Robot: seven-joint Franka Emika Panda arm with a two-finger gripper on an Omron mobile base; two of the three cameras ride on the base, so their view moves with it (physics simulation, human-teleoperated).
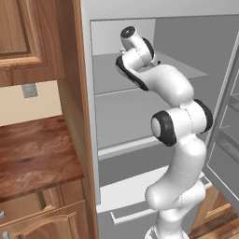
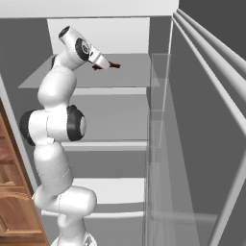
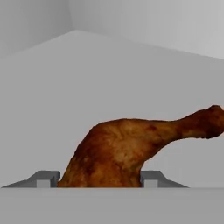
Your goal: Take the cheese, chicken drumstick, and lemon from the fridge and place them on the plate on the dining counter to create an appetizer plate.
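Note:
The fridge (image 1: 88, 116) stands open and my arm reaches onto its upper grey shelf (image 2: 125, 77). The chicken drumstick (image 3: 127, 146), dark reddish-brown, fills the gap between the two fingertips (image 3: 46, 178) with its thick end, and its thin end points right. In the right base view the drumstick (image 2: 113, 65) sticks out just past my gripper (image 2: 99, 66), low over the shelf. My gripper (image 3: 99, 180) is shut on the drumstick's thick end. The cheese, lemon, plate and dining counter are out of view.
The fridge's back wall and corner lie close behind the drumstick. Lower grey shelves (image 2: 110, 122) sit beneath. The open fridge door (image 2: 206, 125) with clear racks stands at the right. Left of the fridge are a wood counter with drawers (image 1: 32, 154) and a brown cupboard (image 1: 23, 37).

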